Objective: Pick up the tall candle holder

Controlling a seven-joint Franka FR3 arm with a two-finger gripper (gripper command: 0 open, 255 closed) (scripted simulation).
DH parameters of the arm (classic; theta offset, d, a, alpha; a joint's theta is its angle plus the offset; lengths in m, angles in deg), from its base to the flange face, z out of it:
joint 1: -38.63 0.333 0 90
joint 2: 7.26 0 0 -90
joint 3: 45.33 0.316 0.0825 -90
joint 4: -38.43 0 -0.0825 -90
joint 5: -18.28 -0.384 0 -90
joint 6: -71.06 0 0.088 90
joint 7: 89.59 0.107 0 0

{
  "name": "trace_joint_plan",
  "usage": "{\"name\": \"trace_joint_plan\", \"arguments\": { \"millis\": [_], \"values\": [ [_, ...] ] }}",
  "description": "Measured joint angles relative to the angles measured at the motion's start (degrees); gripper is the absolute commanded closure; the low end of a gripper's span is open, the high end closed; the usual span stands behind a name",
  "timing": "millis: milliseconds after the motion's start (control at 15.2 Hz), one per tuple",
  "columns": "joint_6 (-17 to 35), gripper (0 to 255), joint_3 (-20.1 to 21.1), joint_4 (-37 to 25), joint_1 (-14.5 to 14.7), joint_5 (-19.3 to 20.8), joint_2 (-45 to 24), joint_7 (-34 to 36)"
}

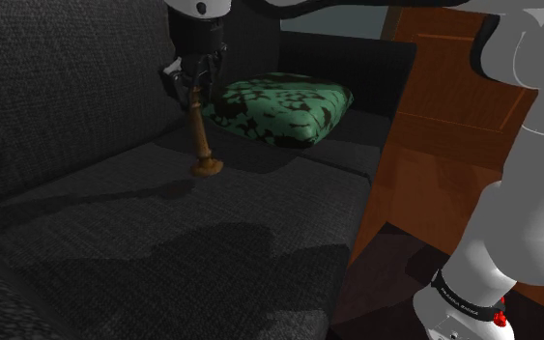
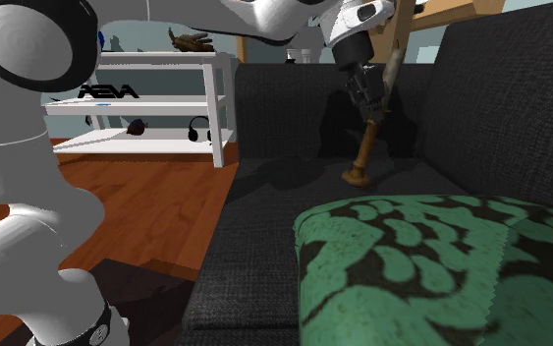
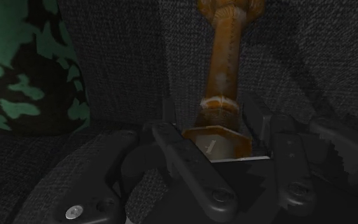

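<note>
Pincer (image 1: 195, 89) clamped on candle holder (image 1: 201, 133) top.

Living room: sofa (image 1: 163, 222), cushion (image 1: 279, 106), shelf (image 2: 166, 106)

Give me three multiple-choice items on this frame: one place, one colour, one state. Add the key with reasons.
1. Where does the candle holder stand?
A. on the sofa seat
B. on top of the cushion
C. on a table

2. What colour is the cushion?
A. plain red
B. green with black patches
C. white

3. What is the gripper doing?
A. open, well away from the holder
B. shut on the cushion
C. shut on the candle holder's top

Key:
1 A: the shoulder view shows its brown base on the dark seat, beside the cushion.
2 B: the green and black pattern shows in all three views.
3 C: in the wrist view the black fingers clasp the holder's top between them.
</note>
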Motion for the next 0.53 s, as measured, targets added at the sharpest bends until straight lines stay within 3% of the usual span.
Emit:
{"name": "trace_joint_plan", "arguments": {
  "millis": [528],
  "values": [
    [-6.9, 255, 0.4, -9.4, 1.8, 1.7, -2.9, -1.6]
  ]
}}
